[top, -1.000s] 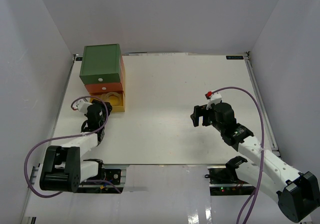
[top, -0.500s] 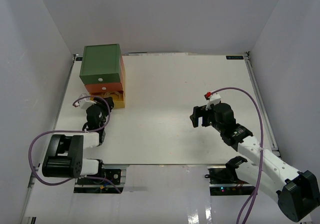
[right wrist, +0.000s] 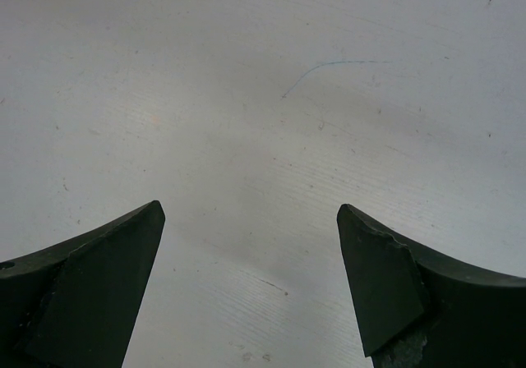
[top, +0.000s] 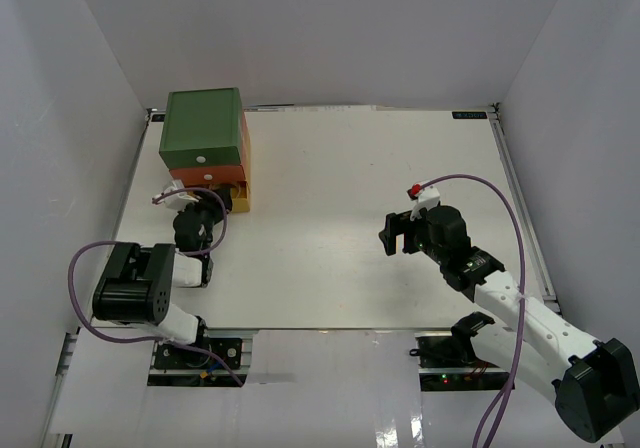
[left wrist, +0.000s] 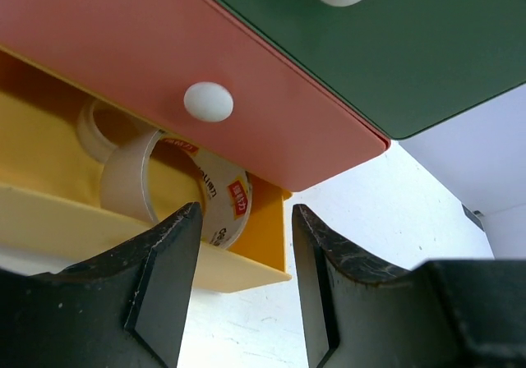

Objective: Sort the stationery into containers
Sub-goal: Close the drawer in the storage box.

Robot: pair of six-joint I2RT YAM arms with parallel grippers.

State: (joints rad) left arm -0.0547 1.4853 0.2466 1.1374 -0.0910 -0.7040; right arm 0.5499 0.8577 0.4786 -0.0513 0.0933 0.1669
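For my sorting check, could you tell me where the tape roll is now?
In the left wrist view, the tape roll stands on edge inside the open yellow drawer, beneath the orange drawer, ahead of the left gripper.

Nothing can be read for certain. The tape roll [left wrist: 220, 208] carries printing inside its core: a small red label and dark lettering, too small to make out. At 1 o'clock on the table [top: 350, 188] sits a dark sticker [top: 467, 115], its marks illegible.
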